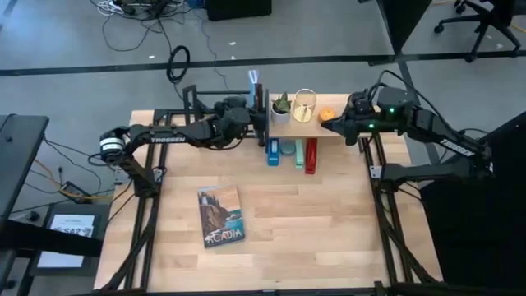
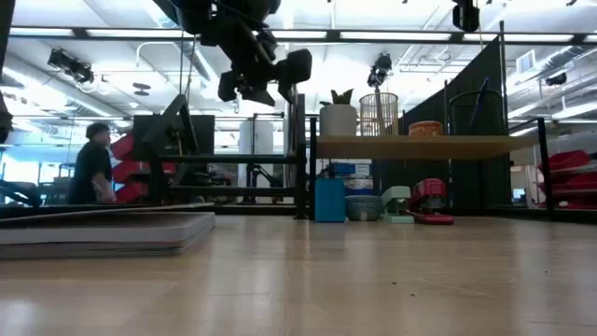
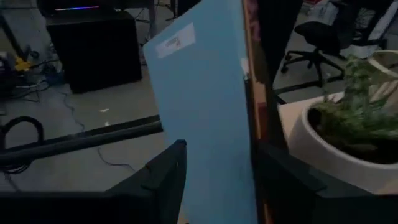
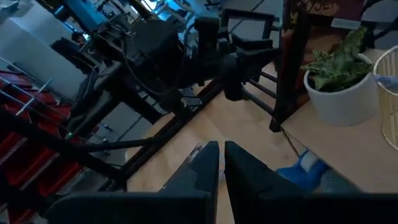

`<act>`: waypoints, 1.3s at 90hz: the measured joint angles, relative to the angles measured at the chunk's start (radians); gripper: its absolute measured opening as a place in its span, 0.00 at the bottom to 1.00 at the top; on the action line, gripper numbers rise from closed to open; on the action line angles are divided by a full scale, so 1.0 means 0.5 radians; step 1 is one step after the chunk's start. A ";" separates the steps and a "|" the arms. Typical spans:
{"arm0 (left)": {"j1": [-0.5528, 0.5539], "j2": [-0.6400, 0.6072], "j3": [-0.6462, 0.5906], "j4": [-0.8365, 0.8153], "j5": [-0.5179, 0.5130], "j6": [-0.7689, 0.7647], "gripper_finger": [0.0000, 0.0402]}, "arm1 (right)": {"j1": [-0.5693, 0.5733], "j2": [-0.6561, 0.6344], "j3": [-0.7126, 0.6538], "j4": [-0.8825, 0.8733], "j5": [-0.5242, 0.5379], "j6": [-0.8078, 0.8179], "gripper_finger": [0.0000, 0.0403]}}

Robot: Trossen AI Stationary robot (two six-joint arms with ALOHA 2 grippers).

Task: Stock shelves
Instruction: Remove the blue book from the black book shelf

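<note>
Left wrist: book [image 3: 205,112] perhaps half cropped.

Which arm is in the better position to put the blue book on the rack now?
Left. The left gripper is already open around the blue book by the black rack. The right gripper is shut and empty, near the wooden shelf.

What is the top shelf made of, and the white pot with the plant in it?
The top shelf looks like pale, unpainted wood, much like the tabletop, held up on black posts that are probably metal. The pot is smooth, matte white, likely ceramic, though it might be plastic.
</note>
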 joint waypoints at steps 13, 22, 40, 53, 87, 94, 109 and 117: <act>0.013 -0.001 0.000 -0.036 -0.011 -0.006 0.41 | -0.005 0.025 0.000 -0.004 -0.006 0.001 0.00; 0.015 0.002 0.000 -0.040 -0.009 -0.006 0.41 | -0.006 0.034 0.000 -0.004 -0.007 0.001 0.00; 0.045 0.002 0.000 -0.043 0.100 -0.017 0.41 | -0.008 0.032 0.000 -0.002 -0.007 0.001 0.00; 0.119 0.002 0.000 -0.084 0.227 -0.150 0.38 | -0.008 0.039 0.000 -0.002 -0.008 0.001 0.00; 0.221 0.004 0.171 -0.275 0.151 -0.144 0.02 | -0.008 0.043 0.000 -0.002 -0.008 0.057 0.00; 0.221 0.004 0.331 -0.474 0.055 -0.053 0.01 | -0.009 0.042 0.000 -0.001 -0.008 0.057 0.00; 0.223 0.004 0.716 -0.702 -0.014 0.291 0.01 | -0.009 0.043 0.000 0.001 -0.007 0.041 0.00; 0.220 -0.005 0.951 -0.763 0.051 0.434 0.01 | -0.009 0.043 0.000 0.002 0.018 0.017 0.00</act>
